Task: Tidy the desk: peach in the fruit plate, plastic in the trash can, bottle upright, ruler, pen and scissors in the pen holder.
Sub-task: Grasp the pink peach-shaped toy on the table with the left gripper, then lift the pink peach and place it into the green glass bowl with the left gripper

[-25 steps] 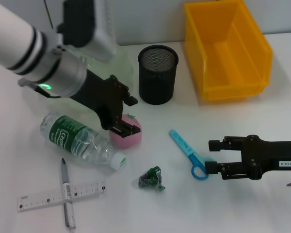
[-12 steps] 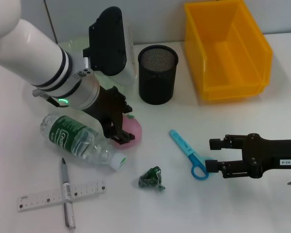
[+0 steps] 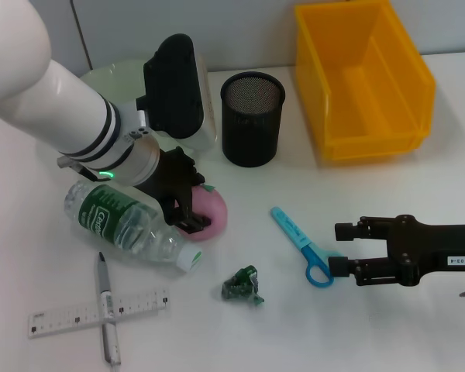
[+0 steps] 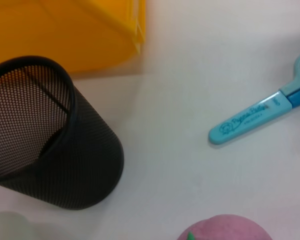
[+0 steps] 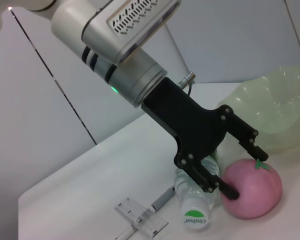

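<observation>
Peach (image 3: 208,212) between left hand (image 3: 187,203) fingers

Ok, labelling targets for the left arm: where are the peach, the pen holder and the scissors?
peach (image 3: 214,214), head view, its bare right side.
pen holder (image 3: 251,132), head view, mesh wall.
scissors (image 3: 292,229), head view, the blue sheath.

pen holder (image 3: 252,118): black wire mesh | bottle (image 3: 130,225): clear glossy plastic | bin (image 3: 363,77): smooth yellow plastic

The left arm hides most of the plate (image 3: 112,75) and part of the peach (image 3: 214,214), the bin (image 3: 362,77) is cut at the top edge, and the ruler's (image 3: 70,314) marks are unreadable.
</observation>
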Available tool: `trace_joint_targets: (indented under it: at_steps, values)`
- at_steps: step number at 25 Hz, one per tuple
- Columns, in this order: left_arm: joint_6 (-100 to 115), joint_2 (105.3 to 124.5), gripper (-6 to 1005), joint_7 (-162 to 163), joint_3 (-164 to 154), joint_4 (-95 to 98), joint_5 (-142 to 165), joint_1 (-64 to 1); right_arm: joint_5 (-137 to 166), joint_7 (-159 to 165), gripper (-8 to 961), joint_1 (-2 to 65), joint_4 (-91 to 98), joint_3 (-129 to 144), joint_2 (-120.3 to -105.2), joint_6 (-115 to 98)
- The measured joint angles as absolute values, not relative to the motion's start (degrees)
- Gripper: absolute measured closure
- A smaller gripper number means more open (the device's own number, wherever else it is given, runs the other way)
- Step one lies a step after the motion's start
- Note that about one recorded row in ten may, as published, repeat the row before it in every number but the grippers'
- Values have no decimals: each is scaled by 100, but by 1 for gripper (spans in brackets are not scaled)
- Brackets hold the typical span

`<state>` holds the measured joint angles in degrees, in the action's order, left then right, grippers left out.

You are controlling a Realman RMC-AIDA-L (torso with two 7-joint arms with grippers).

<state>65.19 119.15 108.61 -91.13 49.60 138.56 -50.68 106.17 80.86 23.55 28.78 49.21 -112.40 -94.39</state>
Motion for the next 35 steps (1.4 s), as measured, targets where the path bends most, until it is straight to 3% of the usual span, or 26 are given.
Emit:
trace_joint_targets:
  at_steps: [9, 14, 21, 35]
  values:
    - [6576, 11918, 352, 10924, -9190, 5038, 13744, -5009, 10617, 8086, 157, 2338, 2873, 4925, -11264, -9438]
    - [6700, 11918, 589, 10924, -9207, 5131, 13644, -4977, 10617, 8086, 157, 2322, 2876, 4928, -11267, -9439]
    - [6926, 11897, 624, 10939, -9045, 5450, 13414, -4876, 10617, 8085, 157, 2285, 2901, 4924, -11274, -9446]
    - [6907, 11857, 751, 10617, -6815, 5997, 11756, -4015, 10617, 8069, 156, 2321, 2909, 4921, -11250, -9448]
